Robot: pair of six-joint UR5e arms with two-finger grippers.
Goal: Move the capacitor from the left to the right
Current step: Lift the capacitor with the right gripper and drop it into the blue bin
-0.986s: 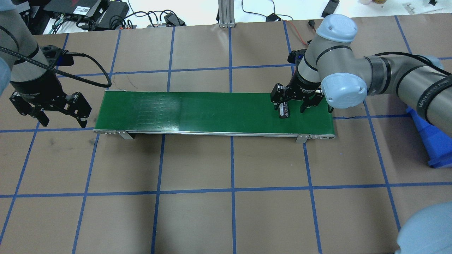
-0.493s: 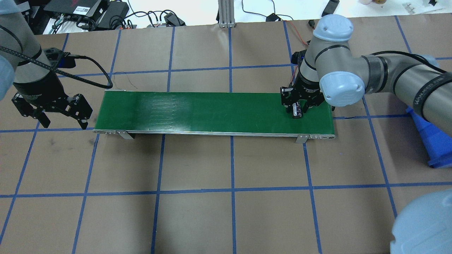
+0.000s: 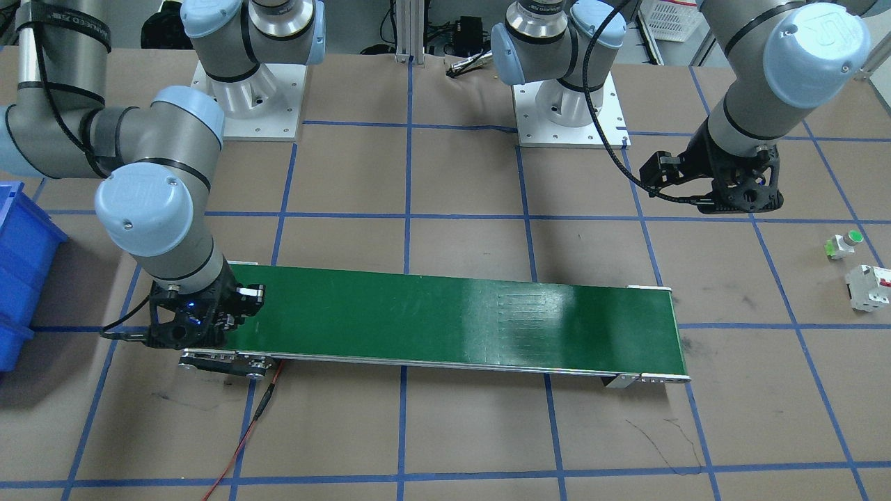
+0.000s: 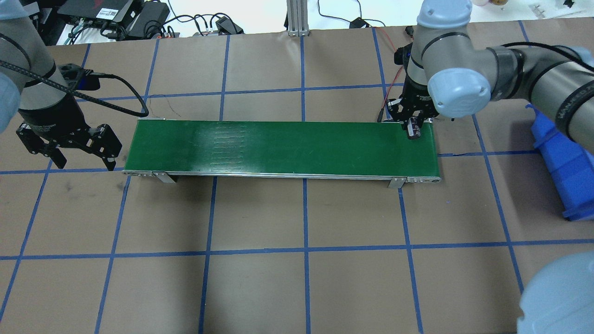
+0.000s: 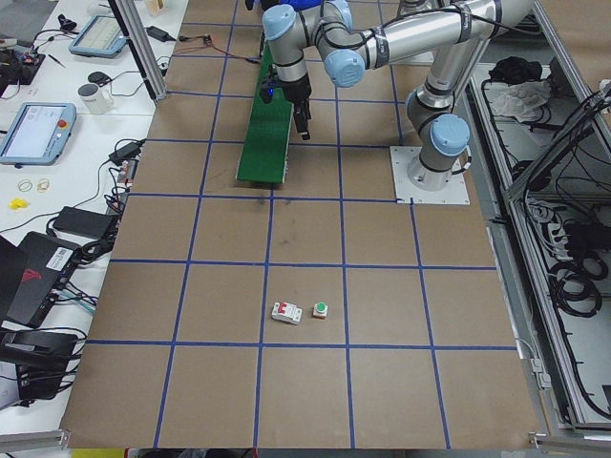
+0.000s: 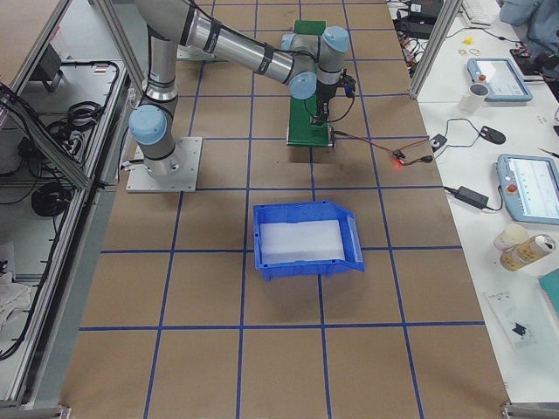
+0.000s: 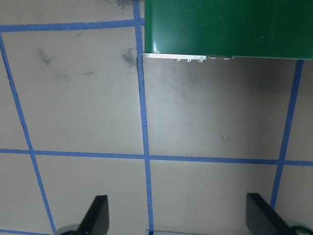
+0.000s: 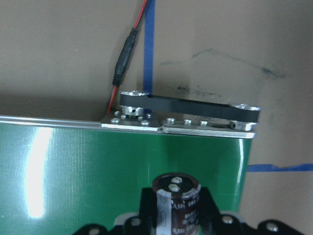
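Capacitor (image 8: pixel 176 205) glossy plastic — belt (image 8: pixel 98 161) glossy, table (image 8: pixel 58 58) matt paper.

Your bench (image 4: pixel 260 292) is covered in brown paper, squared off with blue tape lines. A long green conveyor belt (image 4: pixel 278 146) lies on it, parallel to the long edges. Toward the end on the robot's right sits a blue bin (image 6: pixel 306 267), apart from the belt. Near the opposite end you have a white breaker with a red switch (image 3: pixel 866 289) and, just beside it, a green-capped push button (image 3: pixel 844 245). Two white base plates (image 3: pixel 605 125) sit along the robot-side edge. A red-and-black wire (image 3: pixel 262 402) trails from the belt's right end.
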